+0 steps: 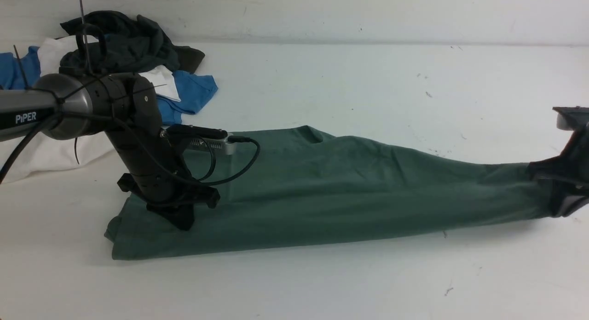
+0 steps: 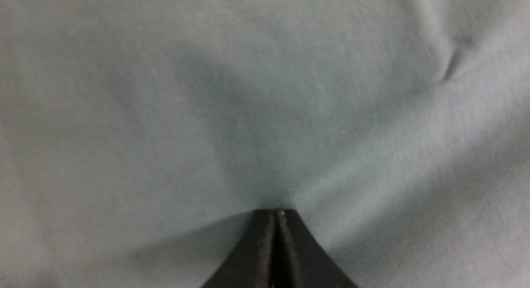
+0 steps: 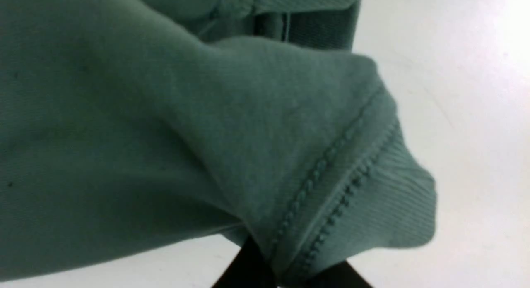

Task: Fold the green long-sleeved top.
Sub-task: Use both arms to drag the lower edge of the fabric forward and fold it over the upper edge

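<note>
1 green long-sleeved top (image 1: 331, 191), laid out on white table (image 1: 368, 81) just beside clothes pile (image 1: 129, 53), end nearest pile under pressed-together left gripper (image 1: 184, 222), end farthest from pile pinched by right gripper (image 3: 285, 275).

Our left arm (image 1: 69, 104) is a round grey tube with a black band that carries white "PiPER" lettering (image 1: 25, 117), followed by bulky matt black joint housings. Thin black cables (image 1: 241, 166) loop along it, bound with cable ties (image 1: 81, 9) whose tails stick out. A silver slotted camera box (image 1: 209, 144) sits at the wrist. The left gripper (image 1: 185, 224) has black fingers (image 2: 256, 255) tapering to a blunt tip. Our right arm (image 1: 573, 168) is black too, with a grey cap (image 1: 567, 121).
</note>
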Tool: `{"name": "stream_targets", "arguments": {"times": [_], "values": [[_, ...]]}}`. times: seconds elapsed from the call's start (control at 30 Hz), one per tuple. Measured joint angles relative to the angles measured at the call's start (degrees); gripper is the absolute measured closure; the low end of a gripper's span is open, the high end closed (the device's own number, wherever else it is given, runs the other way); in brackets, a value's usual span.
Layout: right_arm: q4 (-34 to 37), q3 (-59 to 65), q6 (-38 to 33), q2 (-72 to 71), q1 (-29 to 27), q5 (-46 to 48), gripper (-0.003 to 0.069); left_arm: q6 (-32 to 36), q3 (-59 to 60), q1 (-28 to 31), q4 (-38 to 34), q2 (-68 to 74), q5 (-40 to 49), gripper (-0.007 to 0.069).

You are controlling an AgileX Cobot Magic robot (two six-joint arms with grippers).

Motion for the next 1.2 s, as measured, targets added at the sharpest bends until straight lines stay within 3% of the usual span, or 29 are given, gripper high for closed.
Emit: {"name": "stream_targets", "arguments": {"times": [0.3, 0.53, 0.57, 0.67, 0.77, 0.9, 1.03, 1.2], "values": [[-3.5, -0.2, 7.6, 0.0, 0.1, 0.9, 0.0594, -0.6, -1.5, -0.1, 0.8, -0.5, 2.6, 0.0628], [-7.9, -0.2, 13.8, -2.4, 0.0, 1.0, 0.0391, -3.8, -7.0, 2.1, 1.7, -6.9, 6.4, 0.0628], [-7.9, -0.2, 14.1, -3.5, 0.0, 1.0, 0.0329, -5.0, -10.0, 3.5, 1.5, -7.4, 8.4, 0.0628], [-6.5, -0.2, 14.2, -5.3, 0.0, 1.0, 0.0235, -6.0, -14.3, 5.2, 1.3, -6.4, 10.8, 0.0628], [-2.7, -0.2, 13.6, -7.1, 0.0, 1.1, 0.0180, -6.2, -18.7, 6.5, 1.3, -3.5, 11.2, 0.0628], [3.8, -0.2, 10.4, -10.5, 0.3, 1.4, 0.0161, -6.2, -24.4, 6.7, 2.6, 3.3, 9.7, 0.0627], [5.3, -0.2, 9.1, -12.6, 1.4, 1.4, 0.0159, -6.3, -26.9, 6.7, 3.4, 7.2, 7.2, 0.0610], [5.7, -0.2, 7.9, -14.5, 4.4, 1.8, 0.0158, -9.1, -29.8, 6.7, 5.3, 13.2, 1.2, 0.0513]]}}
